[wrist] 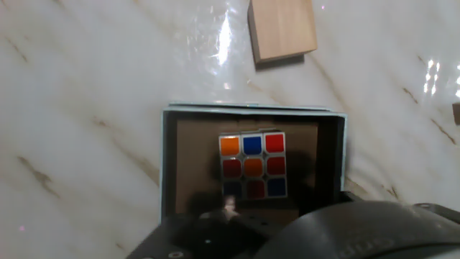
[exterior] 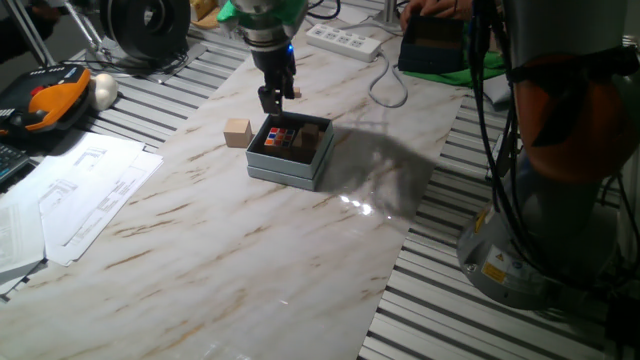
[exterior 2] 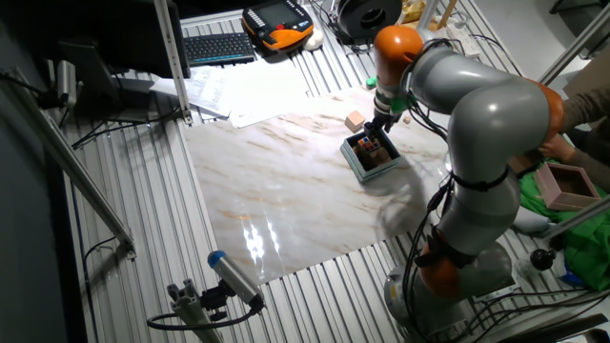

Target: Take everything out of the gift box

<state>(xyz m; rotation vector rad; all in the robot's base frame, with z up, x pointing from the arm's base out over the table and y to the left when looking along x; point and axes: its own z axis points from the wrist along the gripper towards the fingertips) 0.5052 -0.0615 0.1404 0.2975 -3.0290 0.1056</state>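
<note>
Two wooden blocks sit out already, and the gripper (exterior: 270, 98), jaw width unclear, hovers over the gift box (exterior: 290, 152), needing to descend onto the puzzle cube (wrist: 251, 166).

gift box (wrist: 167, 216) near edge hidden, hand (exterior: 272, 100) fingers unclear

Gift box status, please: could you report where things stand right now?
Gripper above the gift box, holding nothing visible; open or shut unclear. Puzzle cube inside the box; two wooden blocks out on the table. Nothing blocking.
</note>
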